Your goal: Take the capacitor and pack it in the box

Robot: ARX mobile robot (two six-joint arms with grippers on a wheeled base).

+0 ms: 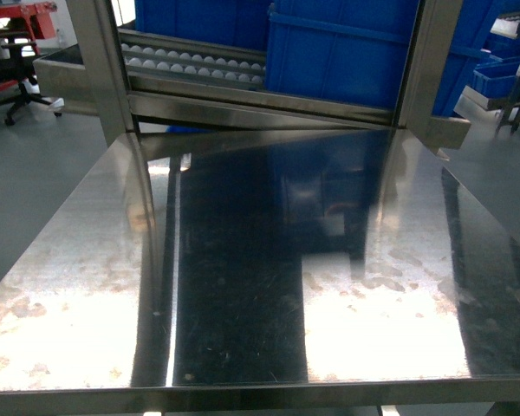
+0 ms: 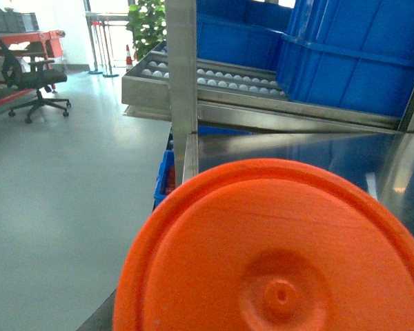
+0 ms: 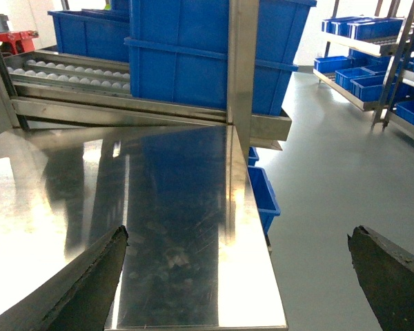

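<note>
**Capacitor held, not yet packed: worktop bare of capacitor and box**

The steel worktop in the head view carries neither the capacitor nor the pink box; the box shows in none of the 3 views, so where it is cannot be told. Behind the worktop stand large blue bins on a roller conveyor.

The right gripper hangs over the worktop's right edge with its jaws spread wide and nothing between them; 2 dark fingers frame the bottom of its wrist view. The left wrist view is mostly filled by a large orange disc with a small hub, very close to the lens; it is most likely the capacitor, held in the left gripper. The left jaws themselves are not in sight.

By my reading, two things are left: finding the box and placing the capacitor inside.
</note>
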